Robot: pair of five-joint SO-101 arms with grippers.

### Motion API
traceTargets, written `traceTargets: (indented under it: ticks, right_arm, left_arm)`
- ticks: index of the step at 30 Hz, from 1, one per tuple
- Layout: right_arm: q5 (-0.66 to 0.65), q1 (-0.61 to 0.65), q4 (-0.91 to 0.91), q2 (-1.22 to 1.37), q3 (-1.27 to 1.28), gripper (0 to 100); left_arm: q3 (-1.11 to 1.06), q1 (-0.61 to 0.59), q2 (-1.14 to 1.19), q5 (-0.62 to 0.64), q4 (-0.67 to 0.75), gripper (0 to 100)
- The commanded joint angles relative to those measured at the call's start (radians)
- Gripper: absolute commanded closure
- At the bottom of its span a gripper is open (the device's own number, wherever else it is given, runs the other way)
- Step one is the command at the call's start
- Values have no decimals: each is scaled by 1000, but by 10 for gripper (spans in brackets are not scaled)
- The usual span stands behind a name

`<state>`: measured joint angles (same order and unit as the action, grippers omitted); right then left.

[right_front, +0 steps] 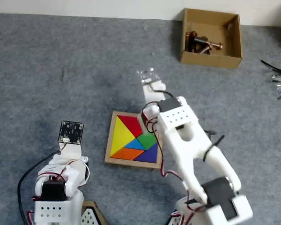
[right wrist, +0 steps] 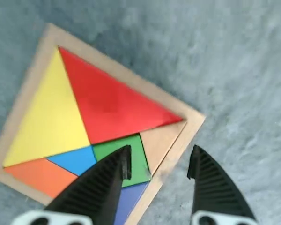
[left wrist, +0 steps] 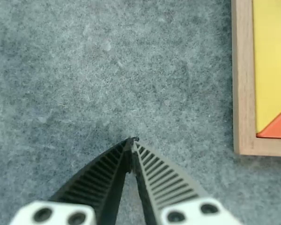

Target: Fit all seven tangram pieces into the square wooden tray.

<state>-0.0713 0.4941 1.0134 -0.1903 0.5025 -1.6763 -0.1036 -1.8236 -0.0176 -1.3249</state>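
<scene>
Tangram pieces lie flat in the square tray [right_front: 131,163], which rests on the grey carpet [right_front: 61,70] between the two arms, its sides turned only slightly off the table's edges. The left arm [right_front: 61,178] is folded back near its base, and the left gripper [left wrist: 132,145] points down at bare carpet just beside the tray's rim [left wrist: 241,93], its ribbed black fingers pressed together on nothing. The right arm [right_front: 192,140] stretches from its base across the tray's right side. The right gripper [right wrist: 160,157] hangs over one corner with its fingers spread apart and empty — one fingertip over the green square [right wrist: 138,159], the other beyond the rim. The red triangle [right wrist: 117,105] has its long side along the tray's far edge, and the yellow triangle [right wrist: 51,117] has its long side along the edge nearest the left arm — both tips point toward the middle. A blue triangle [right wrist: 72,159], an orange piece [right wrist: 37,176] and a purple piece [right wrist: 129,197] fill the near side. A triangular pocket of bare wood [right wrist: 161,140] shows beside the green square. A cardboard box [right_front: 210,37] stands well apart at the far side.
</scene>
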Motion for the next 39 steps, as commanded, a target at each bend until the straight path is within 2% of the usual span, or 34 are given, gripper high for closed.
traceTargets:
  ticks: [1, 5, 8, 13, 31, 39]
  right_arm:
    - [-14, -19, -36, -93, 1, 813]
    - [-23, -77, -81, -31, 2, 915]
    - [-120, -85, -113, 44, 2, 997]
    - [-143, -91, -168, 140, 1, 993]
    - [-141, -84, -137, 291, 1, 993]
    - [-141, 1, -62, 291, 1, 993]
  left_arm:
    - [-18, 12, -10, 2, -3, 995]
    - [-18, 12, -10, 2, -3, 995]
    - [-18, 12, -10, 2, -3, 995]
    - [-18, 12, -10, 2, -3, 995]
    - [-18, 12, -10, 2, -3, 995]
    - [-18, 12, -10, 2, -3, 995]
